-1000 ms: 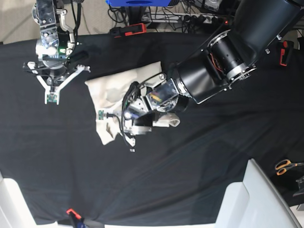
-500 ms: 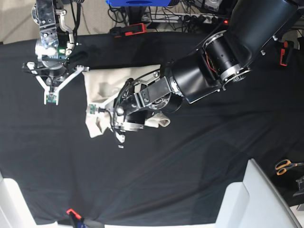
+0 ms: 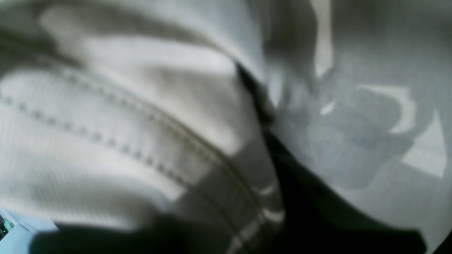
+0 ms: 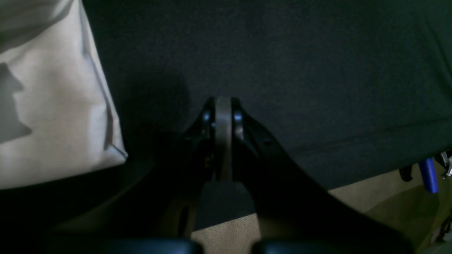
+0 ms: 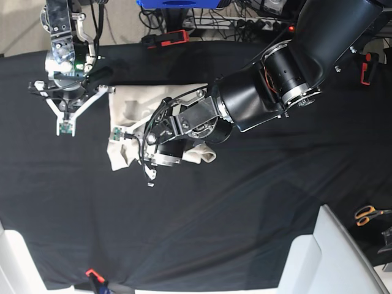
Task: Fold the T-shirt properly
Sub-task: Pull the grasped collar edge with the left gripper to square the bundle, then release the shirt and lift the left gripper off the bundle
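T-shirt (image 5: 131,109) on black bench cloth (image 5: 245,214), upper-left of centre in base view, bunched into compact uneven bundle; hem stitching fills left wrist view. Left claw (image 5: 131,150) low over bundle's near-left edge, nearly closed; appears pinching fabric, contact not clearly visible. Right claw (image 4: 223,137) clenched, empty, hovering over bare cloth just beside shirt's corner. Progress judged midway: garment gathered, edges misaligned, lump at near right side. Remaining: flatten, square edges, complete final fold. Orange scissors (image 5: 369,214) far right, uninvolved.

Overhead base view, two close wrist views
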`<state>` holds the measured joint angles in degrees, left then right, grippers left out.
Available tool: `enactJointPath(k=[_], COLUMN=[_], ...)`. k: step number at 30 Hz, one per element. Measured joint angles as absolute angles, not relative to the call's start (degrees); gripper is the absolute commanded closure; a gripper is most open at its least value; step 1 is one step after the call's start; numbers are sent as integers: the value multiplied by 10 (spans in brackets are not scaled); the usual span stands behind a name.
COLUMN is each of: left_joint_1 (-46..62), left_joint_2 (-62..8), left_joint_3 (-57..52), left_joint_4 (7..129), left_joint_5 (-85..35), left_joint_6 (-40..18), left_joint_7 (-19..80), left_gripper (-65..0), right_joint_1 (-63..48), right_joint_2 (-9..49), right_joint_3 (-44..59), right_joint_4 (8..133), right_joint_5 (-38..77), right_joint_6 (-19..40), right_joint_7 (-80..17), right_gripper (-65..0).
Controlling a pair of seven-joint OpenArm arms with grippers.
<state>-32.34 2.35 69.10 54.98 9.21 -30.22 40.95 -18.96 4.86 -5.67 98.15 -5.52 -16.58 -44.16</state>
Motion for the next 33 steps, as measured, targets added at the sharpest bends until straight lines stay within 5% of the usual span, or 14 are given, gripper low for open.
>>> enactJointPath(k=[7,16,20,33], left_joint_1=[-350,-376,-378,-448], left_joint_2=[23,24,22,25], left_joint_3=[693,695,693,692], left_joint_4=[548,528,500,497], left_joint_5=[87,87,90,85], left_joint_6=[-308,-305,-305,-305], left_joint_7=[410,409,409,407], left_gripper=[0,-439,-553,-578], right_joint_1=[-193,-192,-192,-192], right_joint_2=[49,49,49,49], right_joint_3=[-57,-56,-56,-60], right_joint_4=[981,981,981,981], right_joint_5=[-55,-55,-55,-55], right_joint_6=[-166,-166,-166,-166], right_joint_7=[-442,-442,-442,-442], right_gripper=[-2,-2,-2,-2])
